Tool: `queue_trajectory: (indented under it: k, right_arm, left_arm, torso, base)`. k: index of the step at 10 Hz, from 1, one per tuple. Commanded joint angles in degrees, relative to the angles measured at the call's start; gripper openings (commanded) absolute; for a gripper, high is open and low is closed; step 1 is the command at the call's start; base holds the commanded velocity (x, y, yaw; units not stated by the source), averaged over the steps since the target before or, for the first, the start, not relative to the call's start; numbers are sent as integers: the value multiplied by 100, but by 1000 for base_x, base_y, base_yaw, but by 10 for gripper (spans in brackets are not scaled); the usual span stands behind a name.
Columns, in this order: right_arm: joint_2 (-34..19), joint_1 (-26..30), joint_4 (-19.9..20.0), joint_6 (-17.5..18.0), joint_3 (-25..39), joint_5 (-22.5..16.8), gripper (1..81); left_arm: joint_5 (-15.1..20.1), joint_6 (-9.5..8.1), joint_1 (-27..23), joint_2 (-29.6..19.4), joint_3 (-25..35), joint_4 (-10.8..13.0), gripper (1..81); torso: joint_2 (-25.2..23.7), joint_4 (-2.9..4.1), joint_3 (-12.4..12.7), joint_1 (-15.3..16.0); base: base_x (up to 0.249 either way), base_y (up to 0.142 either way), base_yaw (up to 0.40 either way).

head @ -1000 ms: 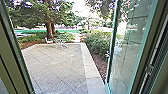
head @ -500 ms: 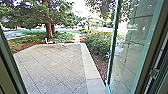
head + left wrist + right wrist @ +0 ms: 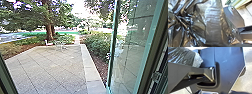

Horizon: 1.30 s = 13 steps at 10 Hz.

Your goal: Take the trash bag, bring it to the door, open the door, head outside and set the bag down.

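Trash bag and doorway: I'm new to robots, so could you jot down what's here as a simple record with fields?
Bag: black, shiny, crumpled trash bag, close to the left wrist camera
Door: glass door, open, on the right of the head view
Ahead: paved yard with a pale border strip
Greenery: tree; bushes beside the paving
Furniture: pale pieces near the yard's far edge
Stage: probably at the threshold

So we're looking at a trash bag (image 3: 213, 25) in crinkly, super glossy plastic. The door pane (image 3: 128, 55) looks like smooth, shiny glass, while the paving (image 3: 50, 67) seems rough and matt, kinda like concrete to us.
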Motion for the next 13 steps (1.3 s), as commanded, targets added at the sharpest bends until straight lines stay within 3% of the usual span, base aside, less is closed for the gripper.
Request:
queue_trajectory:
  k: [1, 10, 11, 12, 13]
  right_arm:
    - [37, 233, -23, -22, 56, -323, 811]
    - [45, 242, -49, -31, 56, -323, 811]
    - [45, 242, -49, -31, 56, -323, 811]
    - [54, 259, -58, -31, 57, -331, 811]
    - [62, 260, -58, -31, 56, -332, 811]
  left_arm:
    - [265, 55, -322, -19, 18, 59, 10]
    - [265, 55, -322, -11, 18, 60, 10]
    - [265, 55, -322, -11, 18, 68, 10]
    - [273, 55, -322, -19, 18, 68, 10]
    - [274, 55, -322, -11, 18, 68, 10]
  torso:
    - [0, 0, 0, 0]
    - [-7, 0, 5, -22]
    - [-5, 376, 2, -17]
    - [-2, 461, 0, -17]
    - [-11, 623, 7, -33]
  base:
    - [102, 0, 0]
    - [102, 0, 0]
    - [102, 0, 0]
    - [102, 0, 0]
    - [102, 0, 0]
